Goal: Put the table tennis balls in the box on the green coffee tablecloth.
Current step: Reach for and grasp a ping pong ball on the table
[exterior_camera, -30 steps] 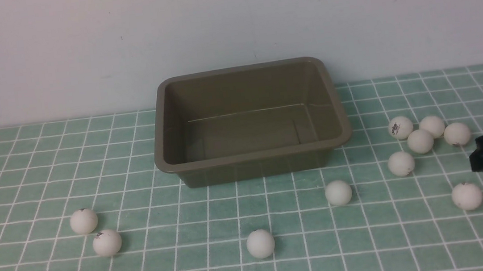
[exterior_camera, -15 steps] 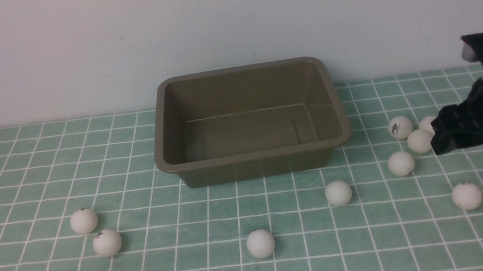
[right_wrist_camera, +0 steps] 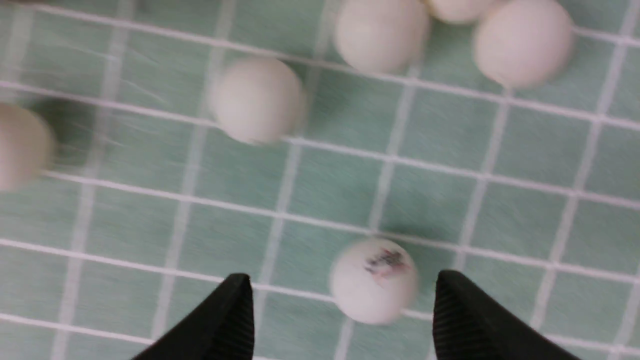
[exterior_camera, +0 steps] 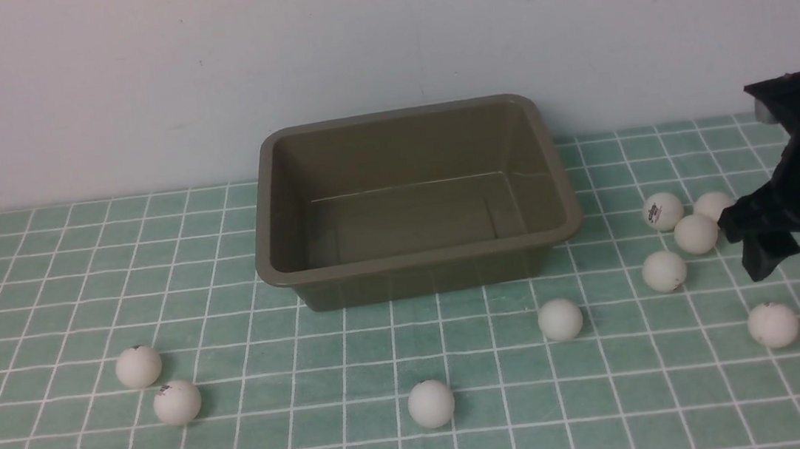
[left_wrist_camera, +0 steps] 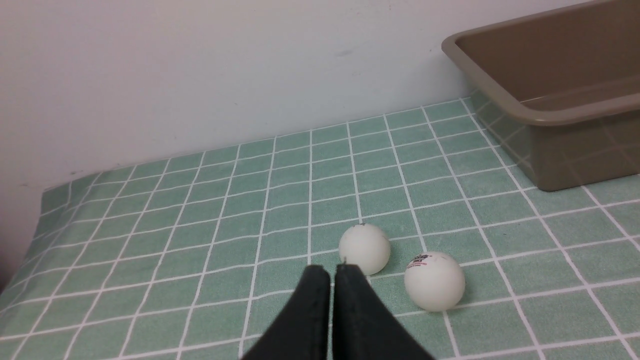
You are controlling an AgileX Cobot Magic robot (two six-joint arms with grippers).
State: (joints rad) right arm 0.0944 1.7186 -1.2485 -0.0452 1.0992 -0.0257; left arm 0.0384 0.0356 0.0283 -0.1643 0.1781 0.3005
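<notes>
Straddles one marked ball [right_wrist_camera: 374,282] with the right claw [right_wrist_camera: 342,280] spread wide, fingers clear of it on both sides, nothing gripped.

Shows more table tennis balls [exterior_camera: 696,233] clustered just beside that claw on the green coffee tablecloth [exterior_camera: 306,323], and the box [exterior_camera: 421,282] well off to its left, empty. Holds the left claw [left_wrist_camera: 331,272] pressed shut on nothing, low over the cloth, with two balls [left_wrist_camera: 364,248] just ahead of its tips and the box farther ahead toward the robot's right.
</notes>
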